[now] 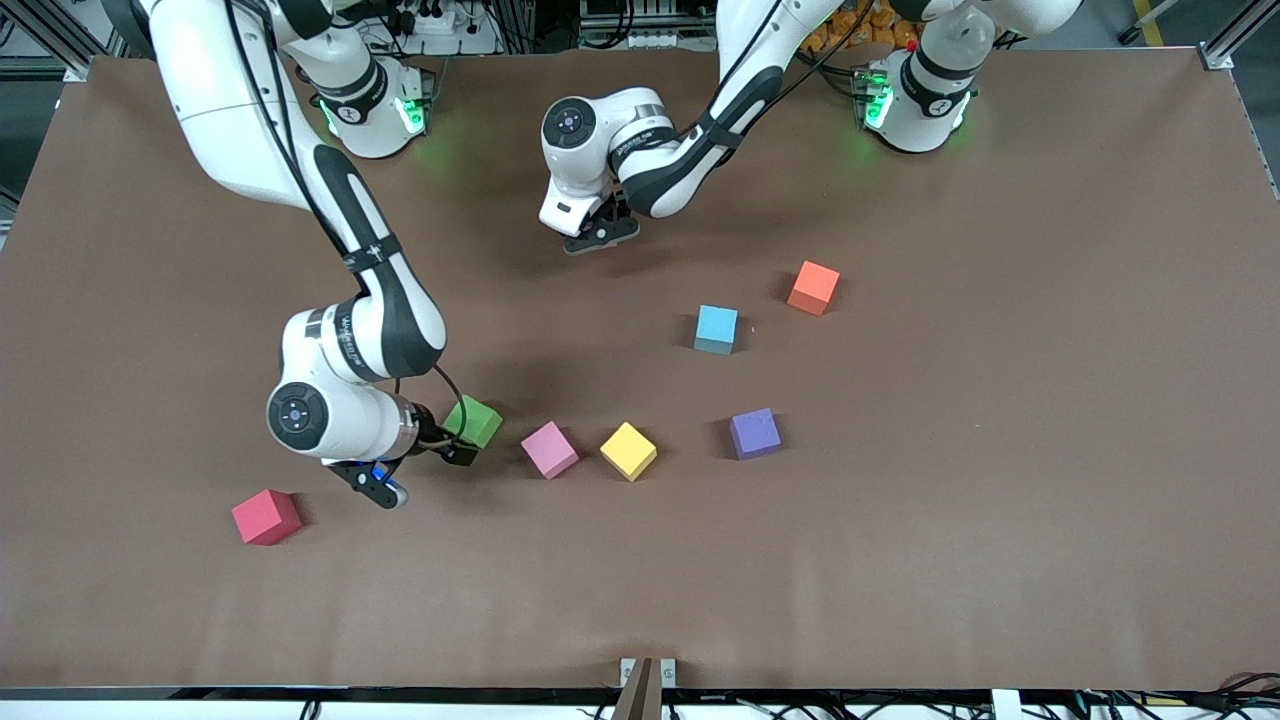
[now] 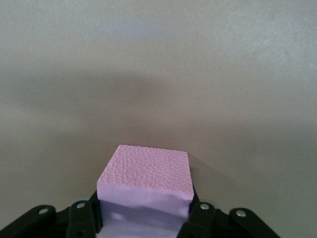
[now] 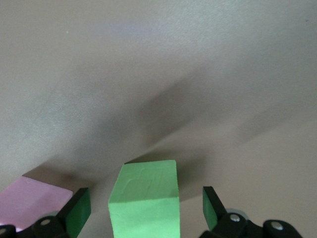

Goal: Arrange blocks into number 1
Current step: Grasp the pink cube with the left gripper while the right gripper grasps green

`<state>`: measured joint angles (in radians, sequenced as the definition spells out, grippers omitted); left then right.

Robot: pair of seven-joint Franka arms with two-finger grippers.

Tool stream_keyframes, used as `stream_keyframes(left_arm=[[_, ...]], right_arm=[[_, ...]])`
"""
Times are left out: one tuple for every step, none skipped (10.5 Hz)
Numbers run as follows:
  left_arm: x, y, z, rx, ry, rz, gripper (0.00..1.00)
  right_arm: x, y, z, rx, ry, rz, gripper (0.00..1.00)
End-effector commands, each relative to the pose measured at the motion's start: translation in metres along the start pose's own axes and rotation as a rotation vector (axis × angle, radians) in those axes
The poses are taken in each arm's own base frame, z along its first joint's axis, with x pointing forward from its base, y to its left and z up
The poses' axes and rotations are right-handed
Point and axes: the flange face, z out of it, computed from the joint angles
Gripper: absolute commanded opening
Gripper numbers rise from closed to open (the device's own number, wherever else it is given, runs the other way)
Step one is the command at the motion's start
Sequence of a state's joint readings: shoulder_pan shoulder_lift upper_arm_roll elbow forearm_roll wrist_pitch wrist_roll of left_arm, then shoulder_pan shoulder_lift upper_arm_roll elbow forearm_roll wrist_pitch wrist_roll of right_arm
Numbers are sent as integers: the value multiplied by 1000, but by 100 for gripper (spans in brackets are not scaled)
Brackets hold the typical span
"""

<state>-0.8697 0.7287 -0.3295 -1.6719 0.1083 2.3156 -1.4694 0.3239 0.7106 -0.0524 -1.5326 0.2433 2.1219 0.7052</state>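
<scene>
Lower left of frame: the right hand (image 1: pixel 452 440), fingers spread, straddled the green foam cube (image 1: pixel 474 421); upper centre, the left hand (image 1: pixel 601 231) gripped a pink foam cube (image 2: pixel 145 191).

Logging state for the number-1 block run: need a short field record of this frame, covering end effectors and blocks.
left end effector: shut on held pink block, apart from the other blocks
right end effector: open, fingers either side of green block, gaps showing
row beside green block: loose pink block, yellow block, purple block
farther from front camera: blue block, orange block
nearest front camera: red block, toward right arm's end
number 1: not formed
</scene>
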Motion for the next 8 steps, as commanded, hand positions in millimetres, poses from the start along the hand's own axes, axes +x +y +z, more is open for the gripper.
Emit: stream_keyframes(left_arm=[[32,17,-17,-47,45,128,0],[51,18,-22,-54,64,193,0],[58,22,-22,-60,71,255,0],[62,23,-18,-56,74,319,0],[67,22,-15,-46,76,386,0],[70,22,-13,-38,76,407,0],[72,24,-12,-24,71,406,0],[76,27,-9,-2,60,403,0]], right_arm=[[-4,-11,12,1,9,-11,100],[-5,-11,17,-2,3,-11,100],[-8,-12,21,-7,-4,-13,100],[-12,-14,26,-14,-11,-20,100],[-14,-12,30,-22,-18,-20,100],[-16,-11,33,-31,-29,-19,100],[-22,-10,41,-40,-46,-23,100],[-24,-9,43,-42,-54,-23,93]])
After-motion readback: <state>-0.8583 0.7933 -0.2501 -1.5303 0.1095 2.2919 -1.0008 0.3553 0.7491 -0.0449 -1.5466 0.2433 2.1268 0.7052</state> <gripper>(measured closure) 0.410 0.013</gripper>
